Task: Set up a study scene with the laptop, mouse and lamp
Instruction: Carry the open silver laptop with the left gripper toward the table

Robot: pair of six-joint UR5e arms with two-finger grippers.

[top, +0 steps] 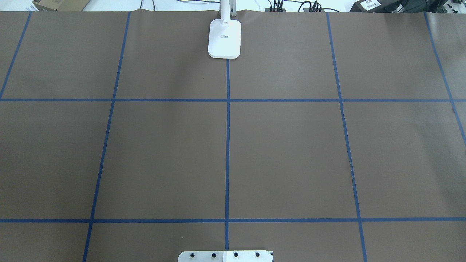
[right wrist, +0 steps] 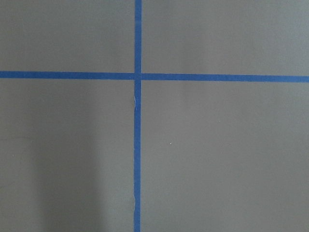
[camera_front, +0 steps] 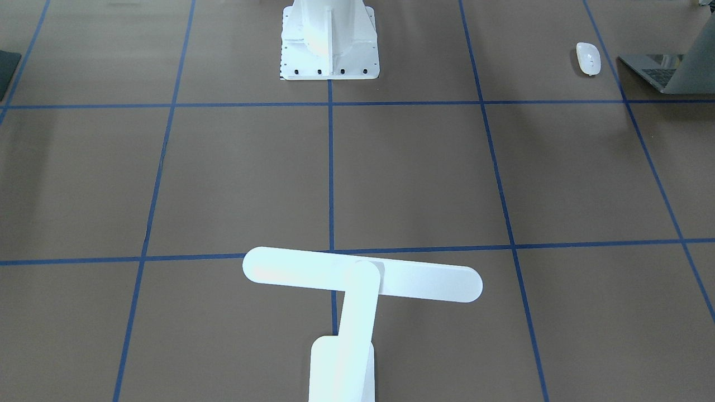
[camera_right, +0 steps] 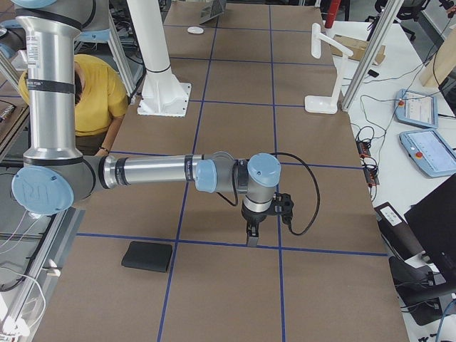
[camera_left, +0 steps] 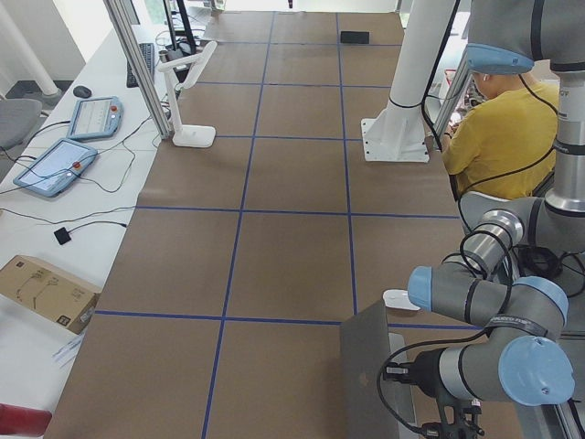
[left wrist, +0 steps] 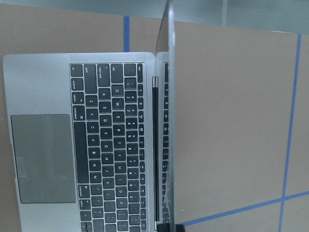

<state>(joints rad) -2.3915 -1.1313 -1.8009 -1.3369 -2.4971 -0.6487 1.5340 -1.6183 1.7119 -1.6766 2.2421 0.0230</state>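
The laptop (camera_front: pixel 673 67) hangs open above the table's left end; the left wrist view shows its keys and trackpad (left wrist: pixel 91 140) with the lid edge-on. The mouse (camera_front: pixel 588 58) lies beside it on the table. The lamp (camera_front: pixel 363 276) stands upright at the far middle edge, with its base in the overhead view (top: pixel 224 38). My left gripper (camera_left: pixel 389 374) is closed on the edge of the laptop's lid. My right gripper (camera_right: pixel 251 239) points down well above bare table, near a tape crossing. I cannot tell whether it is open or shut.
A thin black mat (camera_right: pixel 147 256) lies at the table's right end. The white pedestal (camera_front: pixel 328 42) is bolted at the robot's side. A person in yellow (camera_left: pixel 498 119) sits behind it. Tablets and cables lie on a side bench (camera_left: pixel 55 165).
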